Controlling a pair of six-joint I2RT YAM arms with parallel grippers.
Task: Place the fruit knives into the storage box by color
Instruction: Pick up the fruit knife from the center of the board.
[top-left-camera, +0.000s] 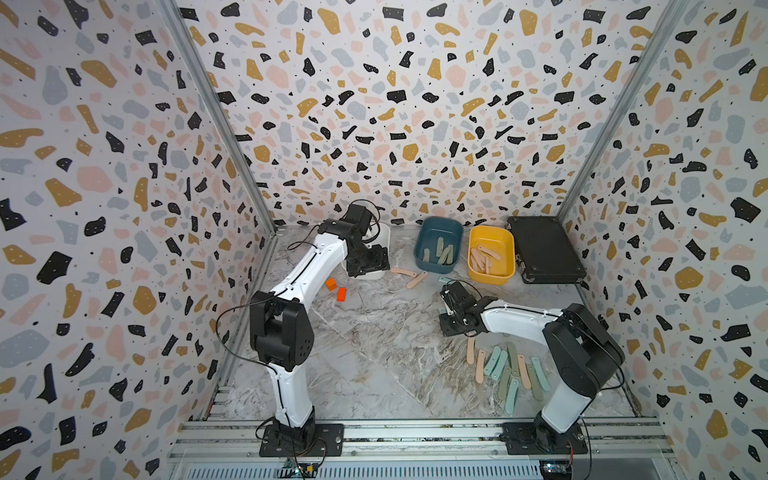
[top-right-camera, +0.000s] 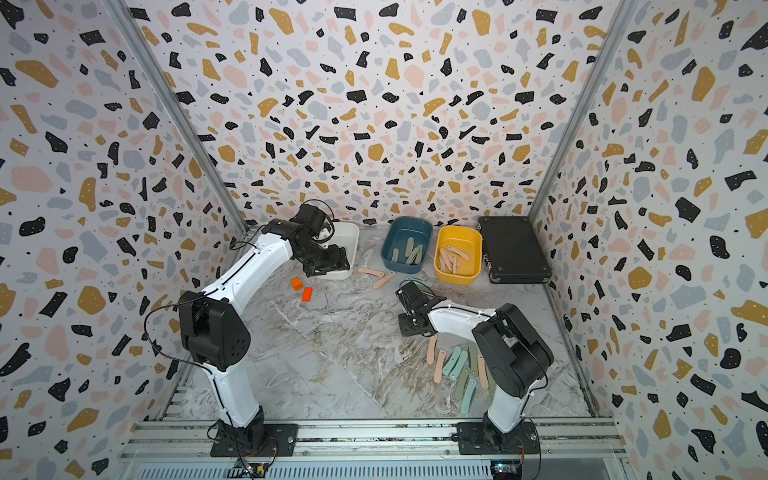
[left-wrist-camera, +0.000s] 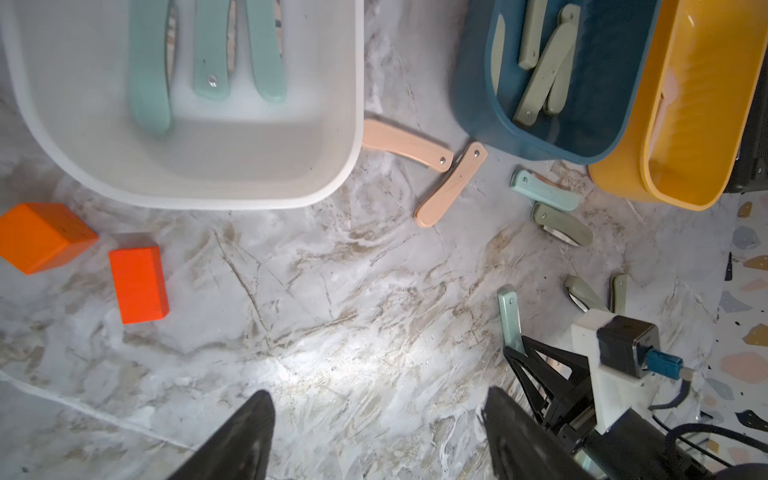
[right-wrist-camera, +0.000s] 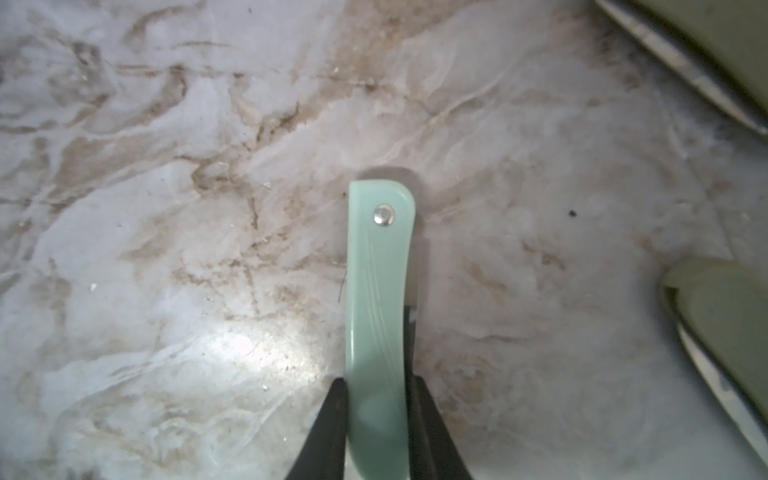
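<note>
Two tools: right tool (right-wrist-camera: 378, 384) clamped on a mint-blue knife (right-wrist-camera: 378, 270), low over the table (right-wrist-camera: 166, 208) in front of the teal tub (left-wrist-camera: 469, 95); can't tell if it's clear of the surface. Then left tool (left-wrist-camera: 378, 399) spread wide, empty, by the white tub (left-wrist-camera: 249, 158), which holds three mint knives (left-wrist-camera: 210, 50). Also green knives (left-wrist-camera: 544, 70) in teal, pink knives (top-left-camera: 484, 257) in the yellow tub (left-wrist-camera: 615, 174). Two loose pink knives (left-wrist-camera: 405, 145) between white and teal; mixed bunch (top-left-camera: 507, 370) by the right arm's base.

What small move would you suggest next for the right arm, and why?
Probably lift it clear: the right gripper is shut on a mint-blue knife, and the white tub holding the other mint-blue knives stands away beside the left gripper.
</note>
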